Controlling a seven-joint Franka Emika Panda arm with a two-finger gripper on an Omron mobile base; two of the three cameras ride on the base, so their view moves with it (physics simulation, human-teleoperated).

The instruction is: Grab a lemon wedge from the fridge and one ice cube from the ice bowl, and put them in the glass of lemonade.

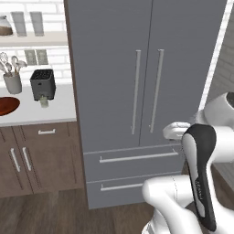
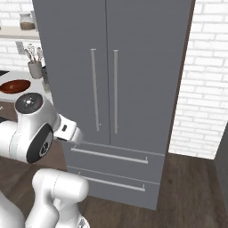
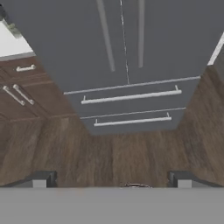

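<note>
The grey fridge [image 1: 114,68] stands straight ahead with both upper doors and both lower drawers closed, so the lemon wedge is hidden. On the white counter to its left lies the reddish-brown ice bowl [image 1: 7,106], also seen from the other side [image 2: 17,86]; no ice cube can be made out in it. The small glass of lemonade [image 1: 44,101] stands in front of the black toaster [image 1: 43,84]. My gripper [image 3: 113,180] is open and empty, well back from the fridge [image 3: 127,57] and aimed at its lower drawers, above the wooden floor.
Two long silver bar handles [image 1: 136,91] [image 1: 157,91] run down the fridge doors. A grey utensil cup [image 1: 13,82] stands beside the toaster. Brown cabinets [image 1: 36,155] sit under the counter. A white brick wall [image 2: 200,89] flanks the fridge on the right.
</note>
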